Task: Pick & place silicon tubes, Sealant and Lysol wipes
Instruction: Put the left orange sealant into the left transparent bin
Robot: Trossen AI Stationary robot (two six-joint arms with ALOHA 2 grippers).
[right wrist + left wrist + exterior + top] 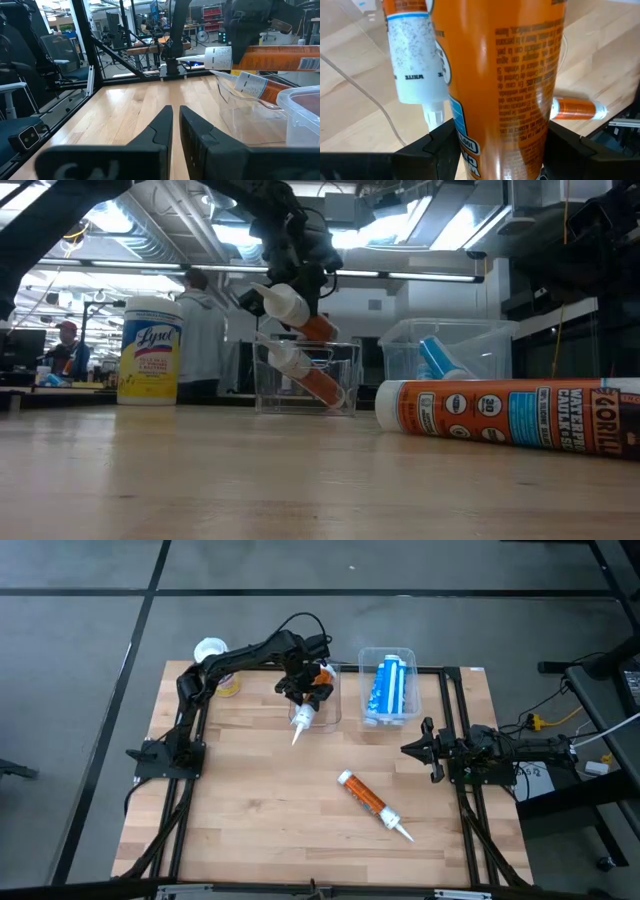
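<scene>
Gripping orange tube (pixel 318 679), left pincer (pixel 303 683) above clear bin (pixel 333 710).

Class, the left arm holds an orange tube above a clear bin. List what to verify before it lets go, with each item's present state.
1. Left claw shut on the orange tube: ok.
2. Tube over the clear bin: ok.
3. Room in the bin, which already holds one tube: cannot tell.
4. Right claw parked away from the bin: ok.
5. Tube on the table still to be picked: not ok.
6. Wipes canister upright, clear of the drop: ok.
</scene>
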